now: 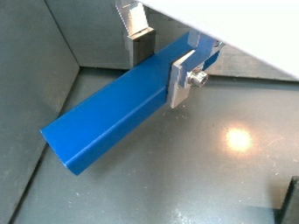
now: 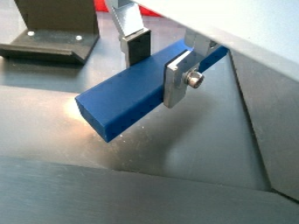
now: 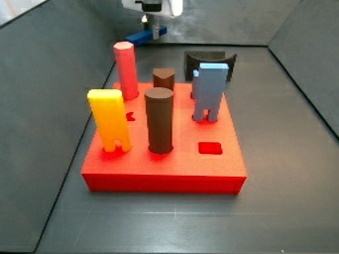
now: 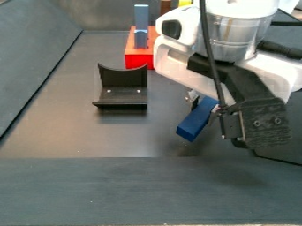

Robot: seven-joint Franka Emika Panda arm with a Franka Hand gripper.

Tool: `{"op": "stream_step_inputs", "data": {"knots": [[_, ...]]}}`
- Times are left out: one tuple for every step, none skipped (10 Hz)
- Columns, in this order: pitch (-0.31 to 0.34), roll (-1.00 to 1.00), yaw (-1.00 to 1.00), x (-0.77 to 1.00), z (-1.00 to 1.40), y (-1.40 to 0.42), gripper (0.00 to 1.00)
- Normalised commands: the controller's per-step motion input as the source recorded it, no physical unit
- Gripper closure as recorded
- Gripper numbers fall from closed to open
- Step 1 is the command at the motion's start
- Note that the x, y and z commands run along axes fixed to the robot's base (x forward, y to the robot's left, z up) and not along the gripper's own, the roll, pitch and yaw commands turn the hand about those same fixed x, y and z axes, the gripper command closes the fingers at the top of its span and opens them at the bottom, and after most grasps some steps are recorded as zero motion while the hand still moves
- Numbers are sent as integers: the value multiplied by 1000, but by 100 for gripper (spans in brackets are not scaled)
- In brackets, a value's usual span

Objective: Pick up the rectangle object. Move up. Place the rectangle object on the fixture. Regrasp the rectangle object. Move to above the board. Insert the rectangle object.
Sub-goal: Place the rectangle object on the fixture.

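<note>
The rectangle object is a long blue bar, seen in both wrist views (image 1: 111, 118) (image 2: 135, 96). My gripper (image 1: 159, 74) (image 2: 156, 70) is shut on it near one end, one silver finger (image 1: 179, 80) on each long side. In a side view the blue bar (image 4: 195, 122) hangs tilted under the gripper (image 4: 200, 104), just above the floor. In a side view from far off, the gripper (image 3: 153, 20) and bar (image 3: 143, 33) are at the back of the bin. The fixture (image 4: 120, 86) (image 2: 52, 31) (image 3: 209, 62) stands apart from the bar.
The red board (image 3: 166, 164) (image 4: 141, 53) carries a yellow piece (image 3: 106, 119), a red peg (image 3: 126, 69), two brown pegs (image 3: 158, 119) and two blue pieces (image 3: 208, 91). Grey bin walls (image 1: 35, 61) rise close beside the bar.
</note>
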Motion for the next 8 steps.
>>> {"op": "stream_step_inputs", "data": {"knots": [[15, 0, -1, -3, 1000, -3, 100], [30, 10, 0, -13, 1000, -1, 100], [36, 21, -3, -16, 1000, -1, 100], [57, 48, -8, -23, 1000, -2, 100], [69, 63, -5, -26, 1000, -2, 100], [81, 76, -2, -30, 1000, -4, 100], [86, 86, 1, -30, 1000, -4, 100], [95, 93, 12, -27, 879, -6, 100]]}}
